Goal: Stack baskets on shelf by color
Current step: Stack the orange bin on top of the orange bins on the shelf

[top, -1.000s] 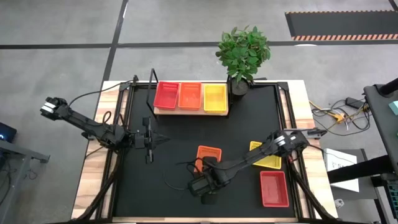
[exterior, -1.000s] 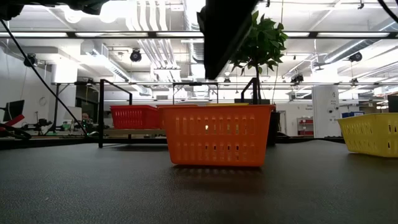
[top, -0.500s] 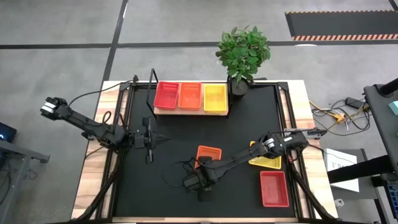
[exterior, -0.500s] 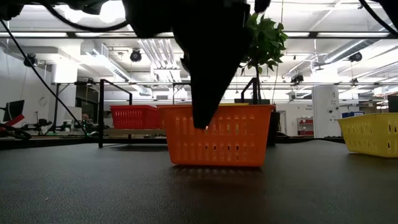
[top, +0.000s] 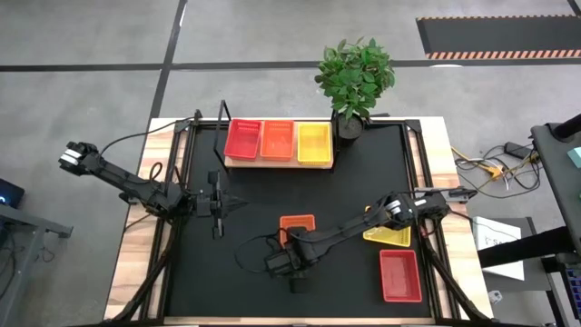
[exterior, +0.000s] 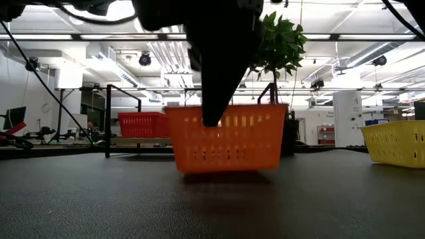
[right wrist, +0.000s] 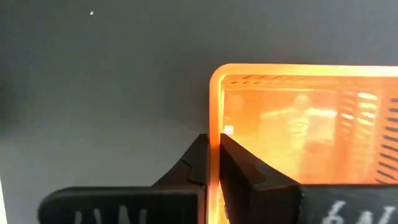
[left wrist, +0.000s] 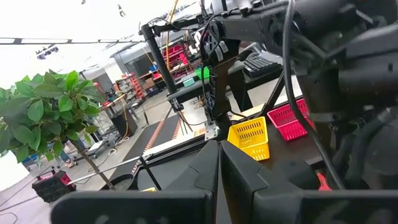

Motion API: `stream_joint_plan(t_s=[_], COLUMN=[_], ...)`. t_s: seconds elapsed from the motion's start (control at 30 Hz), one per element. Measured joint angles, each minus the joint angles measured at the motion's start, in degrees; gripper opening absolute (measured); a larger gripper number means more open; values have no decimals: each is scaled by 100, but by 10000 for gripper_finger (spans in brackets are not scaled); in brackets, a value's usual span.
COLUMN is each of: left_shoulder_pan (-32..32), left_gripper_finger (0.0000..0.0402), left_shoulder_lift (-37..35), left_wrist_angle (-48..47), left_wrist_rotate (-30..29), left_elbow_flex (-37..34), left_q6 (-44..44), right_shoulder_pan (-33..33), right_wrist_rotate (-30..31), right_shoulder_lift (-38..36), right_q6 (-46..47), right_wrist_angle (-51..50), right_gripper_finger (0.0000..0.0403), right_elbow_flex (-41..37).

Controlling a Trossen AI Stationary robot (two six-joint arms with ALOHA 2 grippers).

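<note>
An orange basket (top: 297,222) sits at the table's middle, and my right gripper (top: 291,243) is shut on its near wall, reaching in from the right. The wooden shelf (top: 277,163) at the far side holds a red basket (top: 242,139), an orange one (top: 278,140) and a yellow one (top: 314,143) side by side. A yellow basket (top: 390,234) and a red basket (top: 399,275) rest on their bases on the black tabletop at the right. My left gripper (top: 241,207) hangs shut over the table's left half, holding nothing. My right gripper pinches the orange basket's near wall at its rim (right wrist: 215,124), close to a corner, one finger inside and one outside. The fingers (exterior: 212,109) come from above, pointing down. The basket hangs almost level, its base (exterior: 226,167) a little above the tabletop.
A potted plant (top: 354,77) stands at the far edge, right of the shelf. The shelf's black frame (top: 222,127) rises at its left end. My right arm's own black cable (top: 250,254) loops above the table, left of my right gripper.
My right gripper has come down onto the orange basket's near wall and taken hold. It then moved slightly toward the table's left edge and up. The basket has shifted left with it and risen a little off the table.
</note>
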Motion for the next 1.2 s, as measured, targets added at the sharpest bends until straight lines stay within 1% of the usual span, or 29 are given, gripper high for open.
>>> stream_joint_plan(t_s=[0.1,0.27,0.47,0.67,0.73,1.07,1.2], left_shoulder_pan=[0,0,0,0,0,0,0], left_gripper_finger=[1,1,1,1,1,1,1], left_shoulder_lift=[0,-1,-1,-4,-2,-4,-7], left_wrist_angle=[0,-1,4,62,86,87,87], left_wrist_rotate=[1,-1,-1,-1,-1,-1,-1], left_elbow_flex=[-2,-2,-4,-4,-4,-4,-4], left_q6=[0,0,0,0,0,0,2], right_shoulder_pan=[0,-4,-176,-520,-676,-1664,-2109], right_wrist_rotate=[151,671,1555,2783,3056,3117,2963], right_shoulder_lift=[-31,-64,-433,-654,-692,-701,-703], right_q6=[-134,-360,-606,-893,-1112,-2434,-2742], right_wrist_angle=[-398,-1155,-1491,-1456,-1361,-376,98], right_gripper_finger=[13,13,12,12,12,12,12], right_elbow_flex=[256,836,776,829,829,826,825])
